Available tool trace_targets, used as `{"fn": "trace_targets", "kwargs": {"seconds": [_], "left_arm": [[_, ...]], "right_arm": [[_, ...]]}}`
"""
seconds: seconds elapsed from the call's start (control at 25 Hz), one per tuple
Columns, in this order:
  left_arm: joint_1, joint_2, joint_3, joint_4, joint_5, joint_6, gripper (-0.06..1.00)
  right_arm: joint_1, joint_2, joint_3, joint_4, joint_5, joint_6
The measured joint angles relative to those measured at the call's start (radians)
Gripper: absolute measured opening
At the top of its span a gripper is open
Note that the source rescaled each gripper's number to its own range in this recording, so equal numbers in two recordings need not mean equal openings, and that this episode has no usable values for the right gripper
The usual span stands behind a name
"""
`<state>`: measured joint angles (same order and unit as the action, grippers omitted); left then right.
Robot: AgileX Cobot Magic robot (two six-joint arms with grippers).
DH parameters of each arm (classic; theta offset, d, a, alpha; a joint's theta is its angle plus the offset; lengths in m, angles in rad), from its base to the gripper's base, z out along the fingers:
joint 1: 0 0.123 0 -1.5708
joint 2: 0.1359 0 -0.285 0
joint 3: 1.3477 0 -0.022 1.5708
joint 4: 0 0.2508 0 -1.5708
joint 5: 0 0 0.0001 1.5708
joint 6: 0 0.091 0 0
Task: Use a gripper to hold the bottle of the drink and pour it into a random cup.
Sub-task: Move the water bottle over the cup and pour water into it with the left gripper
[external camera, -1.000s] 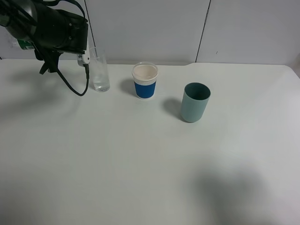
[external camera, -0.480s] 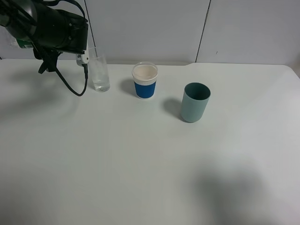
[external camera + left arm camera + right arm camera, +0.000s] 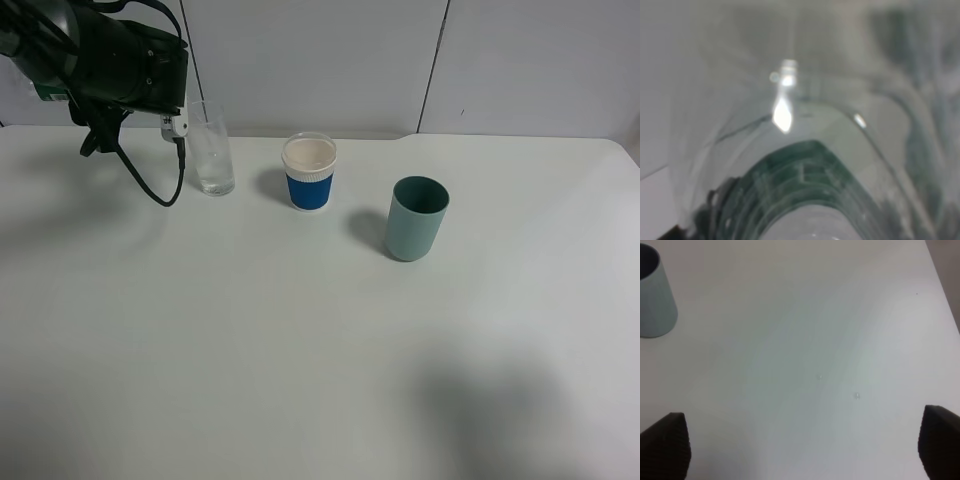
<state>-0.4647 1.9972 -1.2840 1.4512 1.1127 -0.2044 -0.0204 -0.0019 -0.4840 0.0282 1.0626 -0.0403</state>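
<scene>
A broad white table (image 3: 300,330) lies open on the camera side of the cup (image 3: 212,150), a tall clear glass standing upright close to the table's far edge, where the tabletop meets a pale panelled wall (image 3: 320,60). To the right of the cup along that edge stand a blue-sleeved paper cup (image 3: 309,173), near it, and a teal cup (image 3: 416,218), farther off and a little toward the camera. All three stand apart from one another. Beyond the teal cup the table's right edge shows at the far corner.

Left of the cup, the left gripper (image 3: 48,72) hangs high above the table on its black arm (image 3: 120,60). The arm's white bracket (image 3: 176,125) is just beside the cup's rim, and a black cable (image 3: 150,185) loops down next to the glass.

The bottle (image 3: 805,195) is held in that gripper's grasp, off the table, up and to the left of the cup and not over its mouth. From above only a sliver of it shows behind the arm, while the left wrist camera is filled by its clear shoulder and dark green label, blurred. The gripping fingers themselves are hidden.

The right gripper (image 3: 800,447) hovers well apart from the cup, on the camera side of the teal cup. Its black fingertips (image 3: 662,445) are spread wide with only tabletop between them.
</scene>
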Motion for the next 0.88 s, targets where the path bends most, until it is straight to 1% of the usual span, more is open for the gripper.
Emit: {"fn": "trace_targets", "kwargs": {"seconds": [0.88], "left_arm": [[0.000,0.000,0.000,0.021,0.007,0.014,0.00]], "right_arm": [[0.000,0.000,0.000,0.000,0.000,0.000]]}}
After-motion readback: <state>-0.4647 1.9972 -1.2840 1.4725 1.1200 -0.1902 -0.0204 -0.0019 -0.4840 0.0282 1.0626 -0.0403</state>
